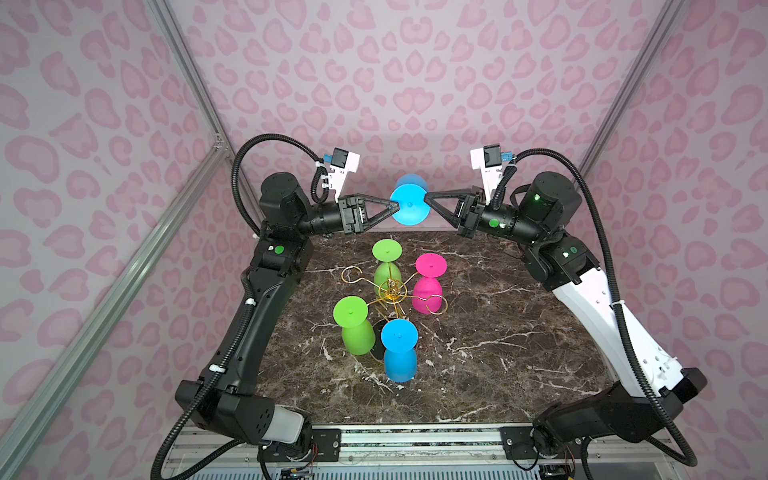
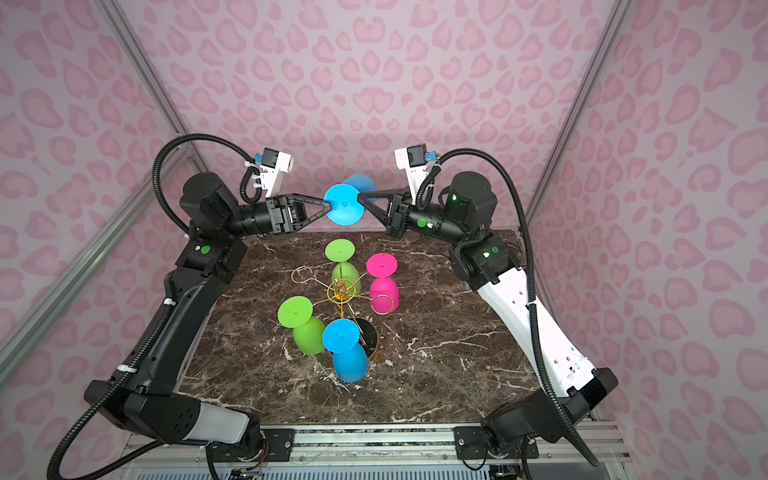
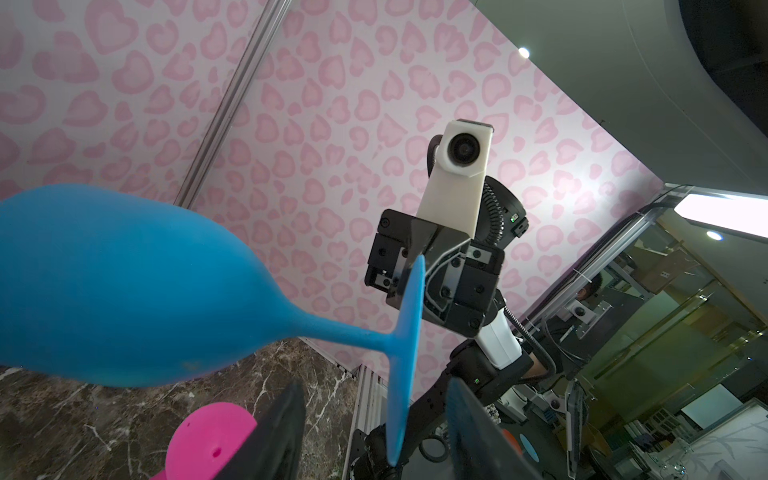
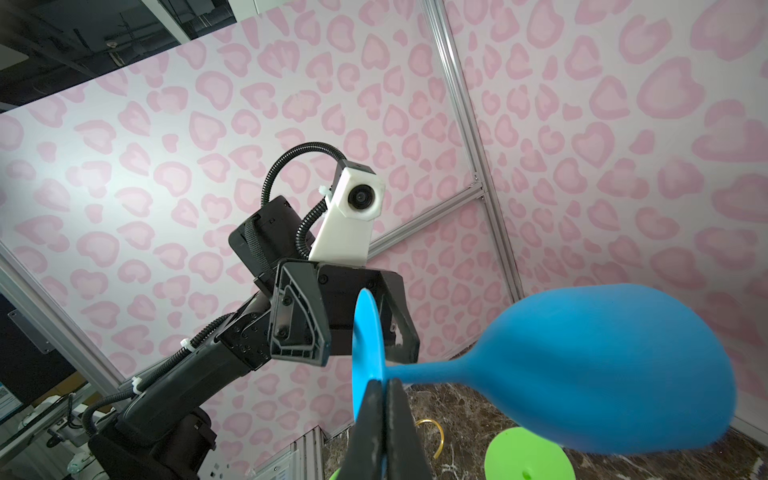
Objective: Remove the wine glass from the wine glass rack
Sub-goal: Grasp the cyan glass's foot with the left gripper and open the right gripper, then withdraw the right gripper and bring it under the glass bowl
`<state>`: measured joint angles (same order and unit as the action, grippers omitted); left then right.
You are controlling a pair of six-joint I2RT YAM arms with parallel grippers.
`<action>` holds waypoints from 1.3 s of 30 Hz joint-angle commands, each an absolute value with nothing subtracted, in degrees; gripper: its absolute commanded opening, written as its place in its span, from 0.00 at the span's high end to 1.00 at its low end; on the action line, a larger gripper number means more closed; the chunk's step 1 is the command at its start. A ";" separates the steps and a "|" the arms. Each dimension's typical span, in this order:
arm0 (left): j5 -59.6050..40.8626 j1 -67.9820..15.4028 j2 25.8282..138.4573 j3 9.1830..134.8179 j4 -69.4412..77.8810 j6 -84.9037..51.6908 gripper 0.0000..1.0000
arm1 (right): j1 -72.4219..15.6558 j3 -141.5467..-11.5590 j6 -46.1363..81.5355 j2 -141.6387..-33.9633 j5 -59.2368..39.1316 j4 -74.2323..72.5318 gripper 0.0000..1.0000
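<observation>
The blue wine glass (image 1: 409, 208) is off the rack (image 1: 392, 291); my right gripper (image 4: 383, 390) pinches its foot, my left gripper (image 1: 395, 204) is spread around it.

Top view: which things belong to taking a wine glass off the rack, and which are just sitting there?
Job: blue wine glass aloft; right gripper, shut on its foot; left gripper, open around that foot; wine glass rack.
Bystanders: far green glass, near green glass, pink glass, lower blue glass, hanging on the rack; marble table.

Blue wine glass (image 1: 409, 205); gold rack (image 1: 392, 291); pink-heart walls (image 1: 415, 83).
</observation>
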<state>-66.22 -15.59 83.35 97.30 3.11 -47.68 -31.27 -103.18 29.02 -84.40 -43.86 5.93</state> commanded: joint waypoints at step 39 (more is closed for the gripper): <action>-53.74 -16.18 83.03 101.42 7.51 -59.19 0.96 | -32.61 -89.55 12.57 -70.33 -25.81 8.63 0.16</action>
<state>-56.49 -16.40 83.00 100.42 4.71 -55.90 -32.64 -92.68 19.86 -72.31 -32.58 7.55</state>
